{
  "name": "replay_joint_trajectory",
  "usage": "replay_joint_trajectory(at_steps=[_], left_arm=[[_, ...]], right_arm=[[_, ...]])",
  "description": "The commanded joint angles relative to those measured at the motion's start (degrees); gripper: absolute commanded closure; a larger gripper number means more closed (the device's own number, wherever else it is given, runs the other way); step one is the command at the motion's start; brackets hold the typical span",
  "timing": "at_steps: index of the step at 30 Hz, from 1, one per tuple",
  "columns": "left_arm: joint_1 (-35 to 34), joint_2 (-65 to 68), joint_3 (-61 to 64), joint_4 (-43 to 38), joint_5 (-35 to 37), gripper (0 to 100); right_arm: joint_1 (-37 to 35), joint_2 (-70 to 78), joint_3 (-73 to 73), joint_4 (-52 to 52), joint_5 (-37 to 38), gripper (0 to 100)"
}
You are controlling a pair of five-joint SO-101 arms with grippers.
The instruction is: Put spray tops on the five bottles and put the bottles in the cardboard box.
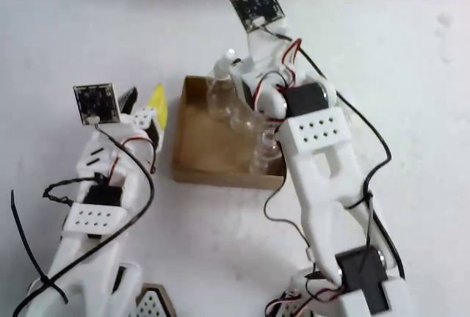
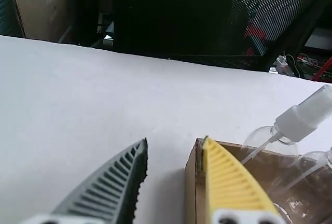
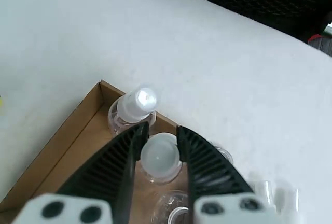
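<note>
Boxing of bottles, seemingly well along.
Left of frame: parted, empty left claw (image 1: 143,100) beside cardboard box (image 1: 202,144). Centre-right: right claw (image 3: 161,130) clamped on a topped bottle (image 3: 155,157) standing in the box among others; tops apparently lacking on some.

1. High view: bright, even light from above. The flat white table (image 1: 88,38) is close to blown out and shows almost no texture.
2. Shadows are soft and faint, just along the arms and the edge of the shallow brown cardboard box (image 1: 192,152).
3. The clear plastic bottles (image 1: 220,93) in the box catch small highlights, so their outlines are hard to separate.
4. Left wrist view: heavy contrast, lit table against the dark room behind (image 2: 171,16).
5. Right wrist view: hot glare spot on the far white spray top (image 3: 141,99). The second white spray top (image 3: 158,156), clamped by the right gripper (image 3: 161,129), is evenly lit.
</note>
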Motion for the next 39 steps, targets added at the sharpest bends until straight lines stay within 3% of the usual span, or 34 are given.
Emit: replay_joint_trajectory(at_steps=[1,8,12,39], left_arm=[[0.7,-1.4,-0.2,-1.2,-0.6,84],[0.7,-1.4,-0.2,-1.2,-0.6,84],[0.7,-1.4,-0.2,-1.2,-0.6,84],[0.7,-1.4,-0.3,-1.6,-0.7,84]], right_arm=[[0.6,5.5,-9.9,6.3,-1.1,97.9],[0.8,19.6,-26.2,17.4,-1.7,97.9],[1.1,23.0,-31.2,20.3,-5.8,97.9],[0.7,23.0,-28.7,21.0,-9.5,98.0]])
